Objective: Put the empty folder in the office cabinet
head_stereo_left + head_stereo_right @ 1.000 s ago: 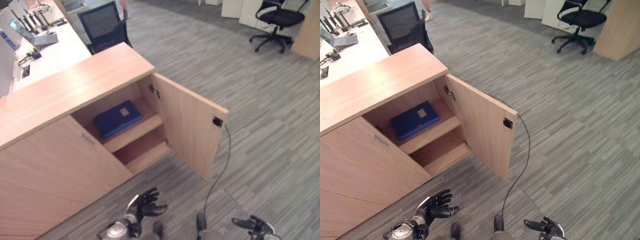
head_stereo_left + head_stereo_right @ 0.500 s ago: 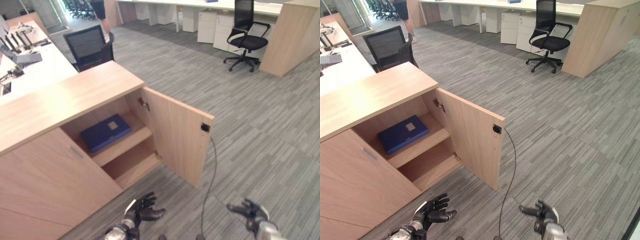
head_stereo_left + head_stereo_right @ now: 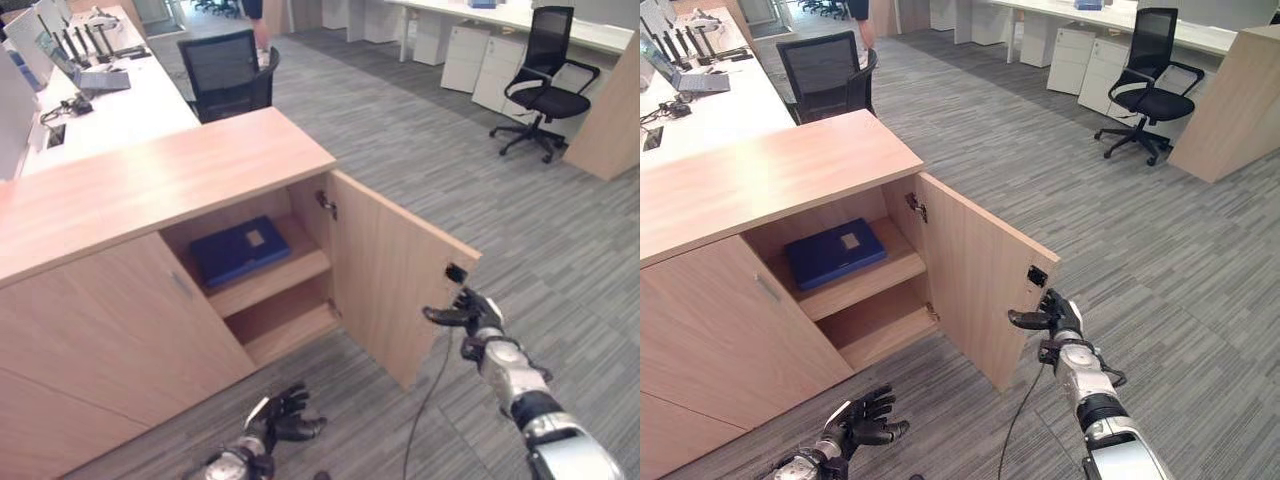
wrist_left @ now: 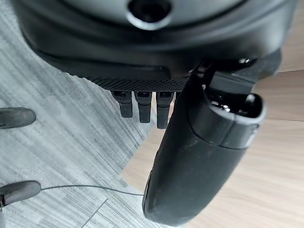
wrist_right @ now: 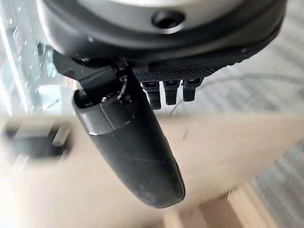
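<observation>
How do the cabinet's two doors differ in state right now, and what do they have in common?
The right door stands swung open, showing the shelves and the blue folder; the left door is closed flat. The right hand, fingers relaxed, is up at the right door's free edge, while the left hand hangs low over the carpet before the left door. Both doors are the same light wood.

Grey striped carpet [image 3: 1160, 250], office chairs [image 3: 1148, 90]

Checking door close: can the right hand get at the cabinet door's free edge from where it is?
Probably yes. The right hand is open at the door's outer edge, nothing between them. Contact can't be confirmed.
</observation>
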Available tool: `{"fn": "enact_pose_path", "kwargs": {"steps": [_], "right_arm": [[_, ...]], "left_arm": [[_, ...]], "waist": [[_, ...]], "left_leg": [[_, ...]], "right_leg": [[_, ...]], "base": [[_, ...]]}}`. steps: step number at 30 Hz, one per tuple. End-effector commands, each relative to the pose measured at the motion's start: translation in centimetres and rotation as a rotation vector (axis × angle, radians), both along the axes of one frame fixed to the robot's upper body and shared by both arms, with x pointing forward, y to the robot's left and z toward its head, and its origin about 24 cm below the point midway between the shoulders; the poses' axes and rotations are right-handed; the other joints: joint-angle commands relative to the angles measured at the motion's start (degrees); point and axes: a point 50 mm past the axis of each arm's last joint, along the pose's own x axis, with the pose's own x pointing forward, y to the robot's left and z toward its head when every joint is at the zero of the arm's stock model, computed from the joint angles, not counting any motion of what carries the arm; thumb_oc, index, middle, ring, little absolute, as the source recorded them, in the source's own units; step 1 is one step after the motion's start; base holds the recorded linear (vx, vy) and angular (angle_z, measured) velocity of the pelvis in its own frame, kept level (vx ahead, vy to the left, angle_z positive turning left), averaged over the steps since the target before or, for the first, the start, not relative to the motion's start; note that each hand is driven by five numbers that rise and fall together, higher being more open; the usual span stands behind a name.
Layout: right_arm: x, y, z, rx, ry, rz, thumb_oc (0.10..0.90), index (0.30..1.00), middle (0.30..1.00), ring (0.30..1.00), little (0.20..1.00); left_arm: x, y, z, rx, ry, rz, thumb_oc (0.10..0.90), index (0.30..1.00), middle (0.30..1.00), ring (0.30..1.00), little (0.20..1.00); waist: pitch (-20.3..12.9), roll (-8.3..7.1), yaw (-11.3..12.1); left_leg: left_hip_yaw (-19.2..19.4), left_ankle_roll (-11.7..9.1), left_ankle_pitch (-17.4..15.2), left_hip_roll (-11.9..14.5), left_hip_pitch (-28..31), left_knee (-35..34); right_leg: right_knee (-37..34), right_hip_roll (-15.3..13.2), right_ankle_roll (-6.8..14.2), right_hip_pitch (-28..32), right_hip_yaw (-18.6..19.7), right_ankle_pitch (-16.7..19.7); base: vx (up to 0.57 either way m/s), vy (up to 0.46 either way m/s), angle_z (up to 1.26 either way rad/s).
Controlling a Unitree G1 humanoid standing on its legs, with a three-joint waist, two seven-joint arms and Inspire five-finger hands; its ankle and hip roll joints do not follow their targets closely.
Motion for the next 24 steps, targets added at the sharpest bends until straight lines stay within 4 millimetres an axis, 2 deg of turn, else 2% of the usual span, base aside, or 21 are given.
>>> {"fn": "enact_pose_path", "kwargs": {"steps": [1,3,14,15,16,18,19,22,24], "right_arm": [[2.6,0.8,4.7,0.015,-0.227,0.056,0.800,0.900,0.900,0.900,0.900],[2.7,2.0,4.9,0.038,-0.245,0.093,0.800,0.900,0.900,0.900,0.900],[2.6,4.7,6.1,0.104,-0.325,0.192,0.800,0.900,0.900,0.900,0.900],[2.2,5.2,6.2,0.113,-0.339,0.216,0.800,0.900,0.900,0.900,0.900],[1.0,6.3,6.0,0.143,-0.361,0.280,0.800,0.900,0.900,0.900,0.900],[0.4,6.5,5.9,0.148,-0.365,0.303,0.800,0.900,0.900,0.900,0.900],[-0.7,6.7,5.6,0.158,-0.374,0.324,0.800,0.900,0.900,0.900,0.900],[-1.7,7.0,5.3,0.174,-0.376,0.350,0.800,0.900,0.900,0.900,0.900],[-2.3,6.7,5.1,0.176,-0.381,0.346,0.800,0.900,0.900,0.900,0.900]], "left_arm": [[2.8,0.7,2.1,0.030,-0.151,-0.028,0.800,0.900,0.900,0.900,0.900],[2.6,1.0,1.9,0.037,-0.142,-0.019,0.800,0.900,0.900,0.900,0.900],[2.3,1.7,1.9,0.061,-0.140,0.013,0.800,0.900,0.900,0.900,0.900],[2.4,1.9,1.9,0.064,-0.144,0.023,0.800,0.900,0.900,0.900,0.900],[2.4,2.4,2.1,0.073,-0.150,0.057,0.800,0.900,0.900,0.900,0.900],[2.3,2.6,2.1,0.076,-0.151,0.072,0.800,0.900,0.900,0.900,0.900],[2.4,3.0,2.1,0.083,-0.156,0.097,0.800,0.900,0.900,0.900,0.900],[2.7,3.2,2.3,0.085,-0.166,0.114,0.800,0.900,0.900,0.900,0.900],[2.8,3.1,2.2,0.086,-0.166,0.119,0.800,0.900,0.900,0.900,0.900]], "waist": [[-1.8,-2.80,1.2],[-1.8,-2.88,1.7],[-1.4,-2.68,3.3],[-1.2,-2.64,3.4],[-0.8,-2.51,3.6],[-0.6,-2.48,3.7],[0.3,-2.30,4.1],[1.1,-2.35,4.5],[2.3,-2.26,5.1]], "left_leg": [[-0.9,-2.4,-7.7,0.3,2.5,0.0],[-1.4,-2.4,-7.7,0.2,2.3,0.0],[-3.8,-2.7,-7.2,0.0,1.7,0.0],[-4.1,-2.8,-7.1,0.0,1.6,0.0],[-4.8,-3.0,-6.8,0.1,1.1,0.0],[-5.1,-3.2,-6.6,0.1,0.7,0.0],[-5.7,-3.7,-5.7,0.1,-0.4,0.0],[-7.5,-4.6,-5.2,-0.3,-3.4,0.9],[-6.3,-5.2,-4.9,-0.2,-6.5,3.8]], "right_leg": [[0.4,-3.5,6.2,1.3,-0.3,-5.5],[0.4,-3.6,6.2,1.4,-0.6,-5.6],[0.4,-3.8,5.8,1.9,-2.5,-6.0],[0.4,-3.7,5.8,1.9,-2.8,-6.1],[0.5,-3.8,5.7,1.7,-3.7,-6.2],[0.6,-3.8,5.7,1.5,-4.2,-6.3],[0.7,-4.0,5.8,1.1,-5.8,-6.4],[0.7,-4.5,5.7,0.1,-8.1,-6.4],[0.5,-5.7,5.7,0.0,-10.9,-6.5]], "base": [[0.00,0.000,0.00],[0.00,0.000,0.00],[0.02,-0.012,0.12],[0.02,-0.043,0.09],[0.02,-0.044,0.14],[0.00,-0.038,0.23],[-0.02,-0.030,0.23],[-0.09,-0.037,0.34],[-0.08,0.053,0.59]]}}
